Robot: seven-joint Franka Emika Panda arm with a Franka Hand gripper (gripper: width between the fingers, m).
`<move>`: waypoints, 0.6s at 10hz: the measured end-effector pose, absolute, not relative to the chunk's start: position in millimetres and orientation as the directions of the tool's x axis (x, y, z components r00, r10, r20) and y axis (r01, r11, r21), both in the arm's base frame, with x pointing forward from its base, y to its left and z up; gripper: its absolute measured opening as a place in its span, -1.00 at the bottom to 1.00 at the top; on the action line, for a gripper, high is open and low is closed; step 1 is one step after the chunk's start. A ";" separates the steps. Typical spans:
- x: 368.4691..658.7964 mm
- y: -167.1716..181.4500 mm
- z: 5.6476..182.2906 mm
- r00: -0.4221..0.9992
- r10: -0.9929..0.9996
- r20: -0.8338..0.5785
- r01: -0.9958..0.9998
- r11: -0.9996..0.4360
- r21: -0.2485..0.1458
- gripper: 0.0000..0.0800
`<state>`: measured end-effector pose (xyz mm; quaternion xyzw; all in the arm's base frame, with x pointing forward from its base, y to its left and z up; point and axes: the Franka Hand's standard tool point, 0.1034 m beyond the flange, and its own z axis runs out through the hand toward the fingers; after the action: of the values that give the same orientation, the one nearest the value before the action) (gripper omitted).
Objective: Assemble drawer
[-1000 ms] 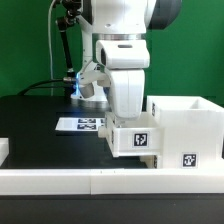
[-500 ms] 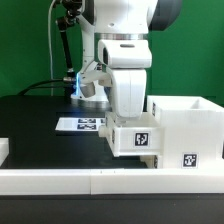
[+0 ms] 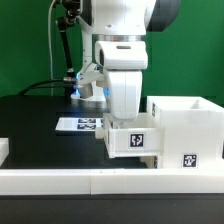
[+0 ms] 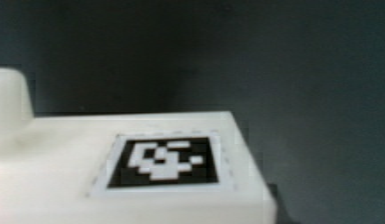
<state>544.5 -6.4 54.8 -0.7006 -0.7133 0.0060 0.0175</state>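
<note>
A small white drawer tray (image 3: 133, 140) with a square tag on its front hangs right under my wrist, slightly tilted, against the exterior view's left side of the tall white shell (image 3: 186, 125). My gripper (image 3: 128, 122) reaches down into the tray from above; its fingers are hidden by the tray's walls. The gripper is shut on the tray. In the wrist view a white tagged face (image 4: 162, 160) shows close up at the lower left, with no fingertips showing. The second tray is out of view.
The marker board (image 3: 80, 124) lies on the black table behind the tray. A low white border rail (image 3: 100, 180) runs along the front, with another rail piece (image 3: 3, 150) at the exterior view's left. The arm's own lit base stands at the back.
The arm and the tray have hardly moved.
</note>
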 end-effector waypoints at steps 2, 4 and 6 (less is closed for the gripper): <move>544.5 -6.5 54.8 -0.017 1.000 0.017 0.999 0.018 -0.033 -0.89; 544.4 -6.6 54.8 -0.017 1.000 0.017 0.999 0.018 -0.033 -0.89; 545.4 -8.4 54.2 -0.031 0.999 0.018 0.999 0.031 -0.033 -0.89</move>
<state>545.4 -8.4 54.2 -0.6959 -0.7179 0.0056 0.0177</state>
